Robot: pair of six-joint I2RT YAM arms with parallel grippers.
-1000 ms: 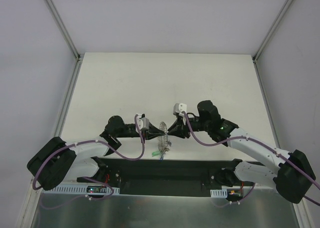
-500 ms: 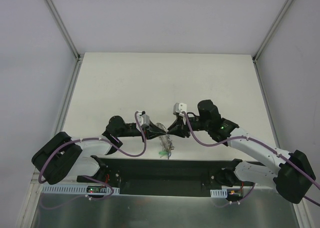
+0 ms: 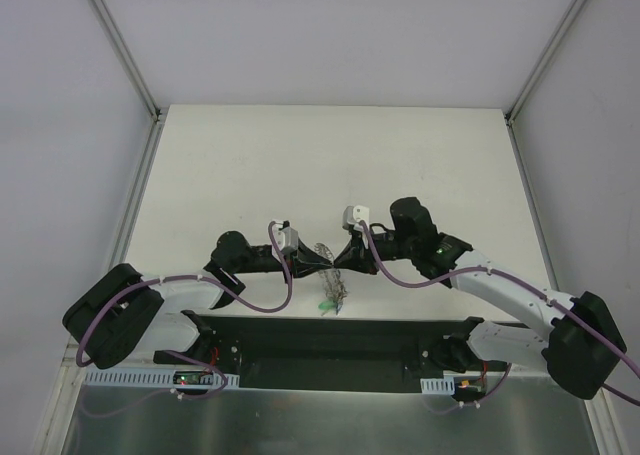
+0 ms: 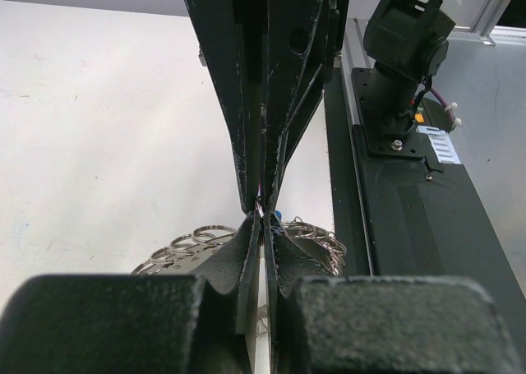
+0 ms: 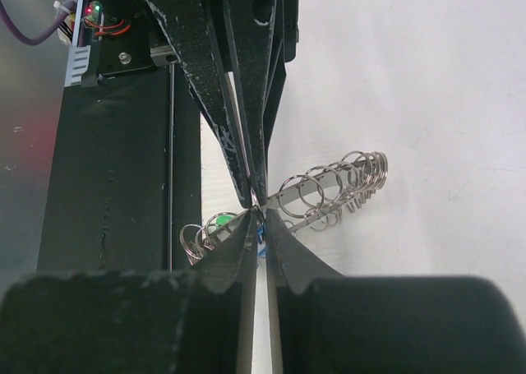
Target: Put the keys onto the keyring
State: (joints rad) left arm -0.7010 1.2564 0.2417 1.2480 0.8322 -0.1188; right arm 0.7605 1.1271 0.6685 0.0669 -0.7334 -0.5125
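Left fingers (image 4: pixel 237 259) gripped coiled silvery-grey metal keyring (image 5: pixel 329 189); right fingers (image 5: pixel 288 244) closed alongside, tips touching. Best approach: hold steady, part one coil gently.

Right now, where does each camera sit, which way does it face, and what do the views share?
Top external: above and behind the arms, looking down on the table; both arms show whole, the left gripper and the right gripper meeting tip to tip.
Left wrist: on the left arm, looking along its own fingers toward the right arm's base.
Right wrist: on the right arm, looking along its own fingers toward the left gripper.
Shared: both wrist views show the keyring where the fingertips meet.
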